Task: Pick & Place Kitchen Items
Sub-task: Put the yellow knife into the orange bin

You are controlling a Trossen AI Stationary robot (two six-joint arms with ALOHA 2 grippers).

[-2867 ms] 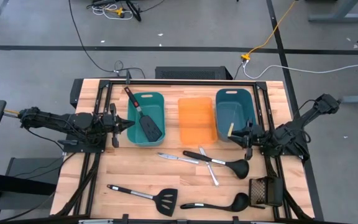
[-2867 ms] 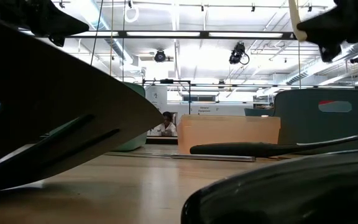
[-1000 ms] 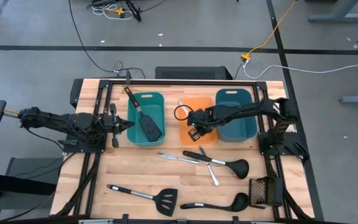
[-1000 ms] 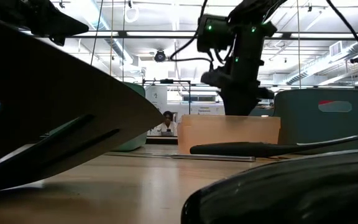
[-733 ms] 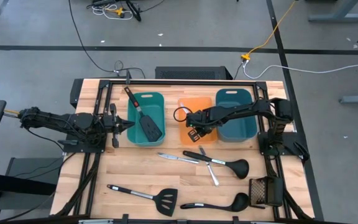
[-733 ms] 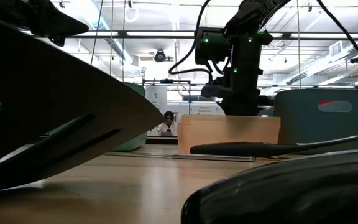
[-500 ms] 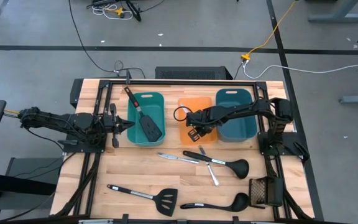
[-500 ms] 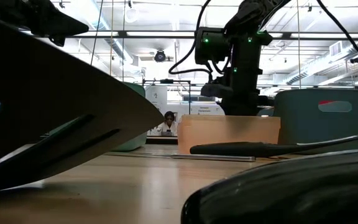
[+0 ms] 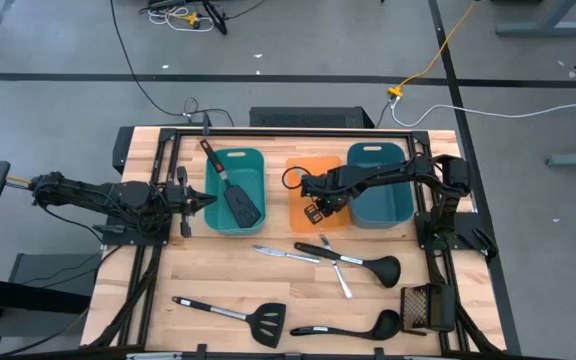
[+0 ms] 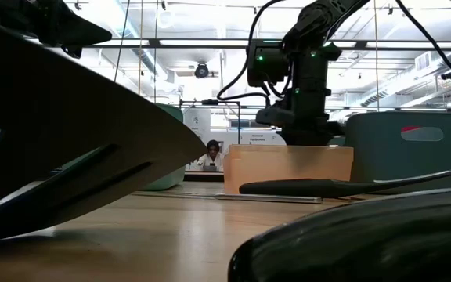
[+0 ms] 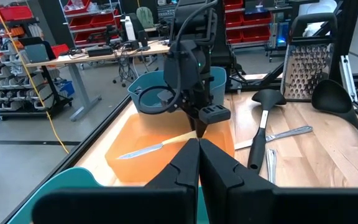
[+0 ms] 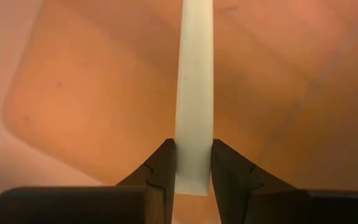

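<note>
Right gripper (image 9: pixel 313 211): you've got it clamped on the knife (image 11: pixel 160 144), over the orange bin (image 9: pixel 317 193).
Knife: seemingly inside the bin.
Left gripper (image 9: pixel 206 199): closed, beside the teal bin (image 9: pixel 236 190).

In the low view, a big dark blurry shape (image 10: pixel 69 133) fills the left side, too close to tell what it is. The right wrist view cuts off the knife (image 12: pixel 194 93) at the top, hiding its blade. The person (image 10: pixel 208 157) far back is too small to make out.
</note>
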